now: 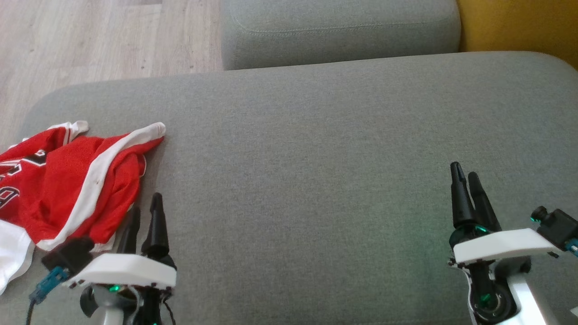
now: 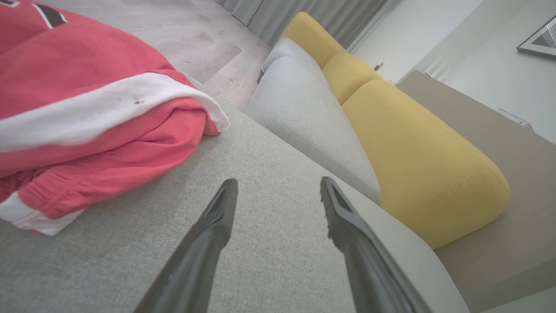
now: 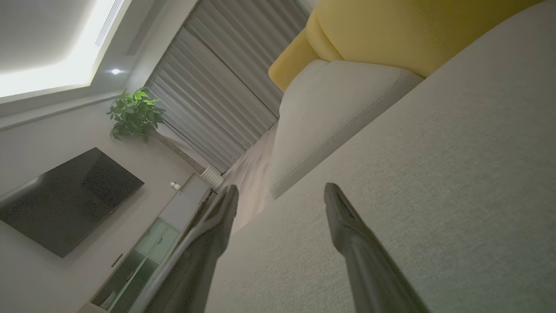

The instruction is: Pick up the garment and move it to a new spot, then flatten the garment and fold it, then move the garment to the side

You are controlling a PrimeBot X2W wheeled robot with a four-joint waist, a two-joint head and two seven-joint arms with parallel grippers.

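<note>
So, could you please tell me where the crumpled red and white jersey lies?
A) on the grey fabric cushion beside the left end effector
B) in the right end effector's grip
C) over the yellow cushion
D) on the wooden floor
A: the crumpled red and white jersey lies on the grey fabric cushion, beside the open, empty left end effector.

Only print I can spot is some black, white-edged lettering (image 1: 10, 195) on the red jersey (image 1: 72, 180) at the head view's left edge, too crumpled and cut off to actually read.
</note>
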